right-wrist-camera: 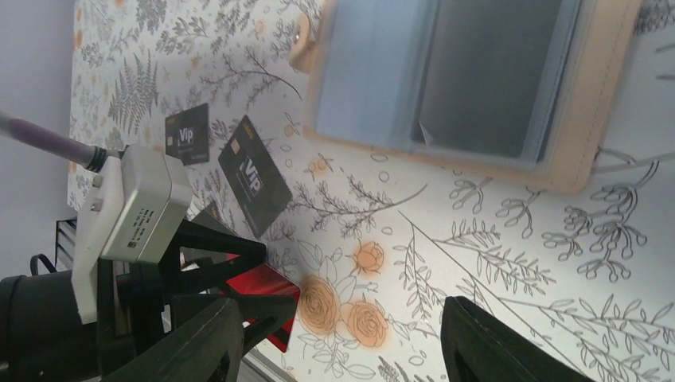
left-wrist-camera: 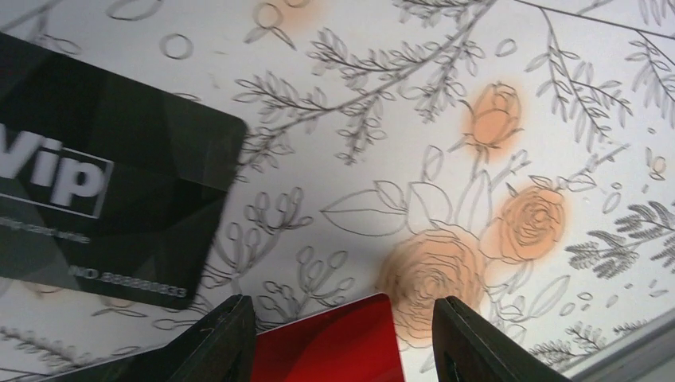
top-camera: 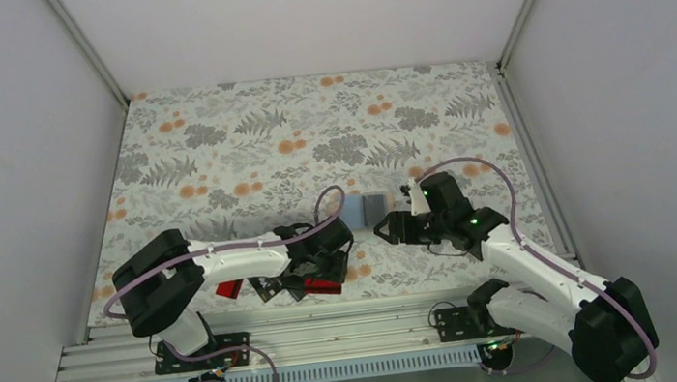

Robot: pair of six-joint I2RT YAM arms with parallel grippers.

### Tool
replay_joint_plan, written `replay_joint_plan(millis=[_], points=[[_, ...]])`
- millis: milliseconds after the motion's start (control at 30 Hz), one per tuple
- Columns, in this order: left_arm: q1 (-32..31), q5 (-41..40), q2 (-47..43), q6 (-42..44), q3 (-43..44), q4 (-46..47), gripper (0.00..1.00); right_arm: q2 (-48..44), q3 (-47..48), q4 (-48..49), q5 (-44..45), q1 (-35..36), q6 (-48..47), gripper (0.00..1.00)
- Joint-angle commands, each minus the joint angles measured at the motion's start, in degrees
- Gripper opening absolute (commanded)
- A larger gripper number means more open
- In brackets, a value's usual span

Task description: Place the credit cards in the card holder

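Tan along its stitched rim and light blue inside, the card holder (right-wrist-camera: 593, 119) is laid open and flat on the floral tablecloth (top-camera: 242, 154), right of the table's middle. A darker grey panel is seen in one of its halves; whether that is a card or a pocket cannot be told. The right gripper (right-wrist-camera: 342, 302) is held just beside the holder, on its near right side, and is not touching it. Its jaws are spread to a middling width and nothing is gripped between them; only bare cloth is seen there.

The credit cards (top-camera: 324, 286) are gathered near the table's front edge, apart from the holder and to its near left, under and around the left gripper (left-wrist-camera: 342, 302). Its jaws are likewise set at a middling width, and no card is clamped. A red card (left-wrist-camera: 326, 342) is seen lying on the cloth between the fingers (left-wrist-camera: 215, 342), with a gap at its right edge; whether its other edge is touched cannot be told. A black Vip card (left-wrist-camera: 103, 171), printed with white lettering and a number line, is laid flat beyond the finger on that view's left, apart from the red one. In the overhead view a second red card (top-camera: 228, 289) is found beneath the left forearm.
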Motion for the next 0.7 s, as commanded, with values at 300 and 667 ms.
replay_joint_plan(millis=[300,667], points=[[-3.32,7.85,0.91,0.13,-1.68,-0.6,0.56,-1.1,-1.65,-1.3,-2.96,1.36,2.68,0.65],[-3.44,-1.64,-7.68,0.31,4.47,-6.71,0.56,-1.41,-5.8,5.11,-9.44,6.05,13.3,0.66]])
